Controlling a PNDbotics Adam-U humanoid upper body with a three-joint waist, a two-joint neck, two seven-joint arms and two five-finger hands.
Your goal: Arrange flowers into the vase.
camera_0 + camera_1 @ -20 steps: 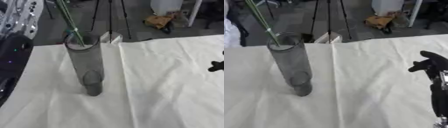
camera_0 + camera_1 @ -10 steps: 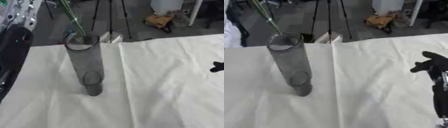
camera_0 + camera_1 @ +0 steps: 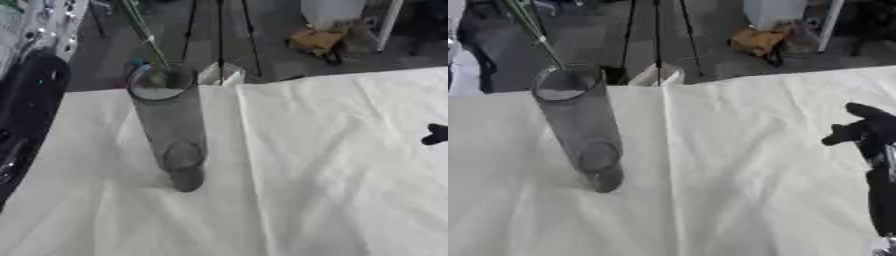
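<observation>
green stems slant from the upper left into the vase [image 3: 169, 125] mouth, far from the curled, empty right hand [image 3: 866, 131] at mid right; left hand unseen.

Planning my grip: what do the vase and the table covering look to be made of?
The vase looks like clear, smooth glass, maybe acrylic: the cloth and its own round base show through the wall. The table covering looks like matte off-white fabric, given its soft creases and folds.

Grey glass vase [image 3: 171, 127] on a white tablecloth [image 3: 332, 170].
Thin green stems [image 3: 144, 30] rise from the smoky, see-through vase; the robot's right hand [image 3: 866, 131] is black.
</observation>
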